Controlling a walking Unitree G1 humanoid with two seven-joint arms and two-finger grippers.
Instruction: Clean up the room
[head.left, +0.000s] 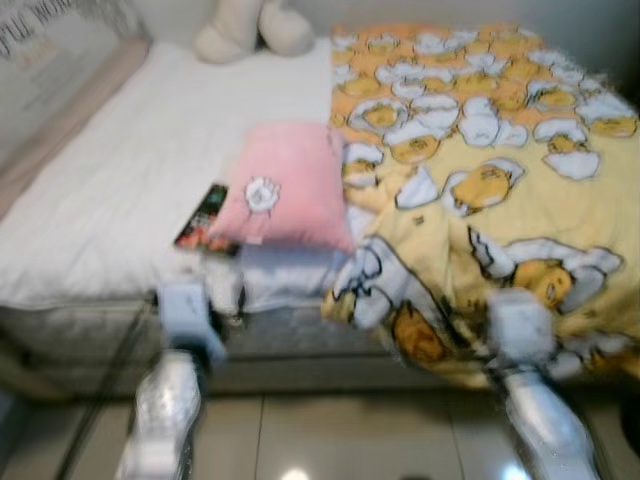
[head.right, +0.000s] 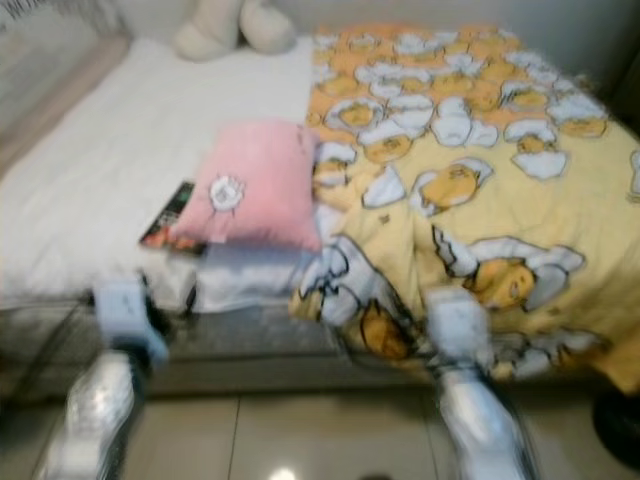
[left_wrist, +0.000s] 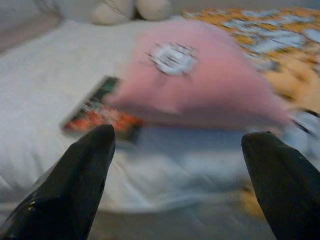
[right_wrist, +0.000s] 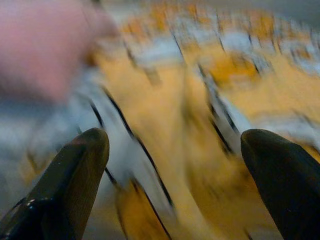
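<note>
A pink pillow (head.left: 283, 186) with a small white patch lies on the white sheet near the bed's front edge. A dark, colourful book (head.left: 203, 216) lies flat, partly tucked under the pillow's left side. A yellow blanket (head.left: 500, 190) printed with white and orange figures covers the right half of the bed and hangs over the front edge. My left gripper (left_wrist: 182, 135) is open, low in front of the bed, pointing at the book (left_wrist: 95, 112) and pillow (left_wrist: 210, 85). My right gripper (right_wrist: 175, 137) is open, close to the blanket (right_wrist: 200, 130). All views are blurred.
The bed (head.left: 110, 180) has a white sheet on its left half and a cream plush toy (head.left: 250, 28) at the far end. A wall panel (head.left: 50, 70) runs along the bed's left side. Glossy tiled floor (head.left: 330, 440) lies between me and the bed.
</note>
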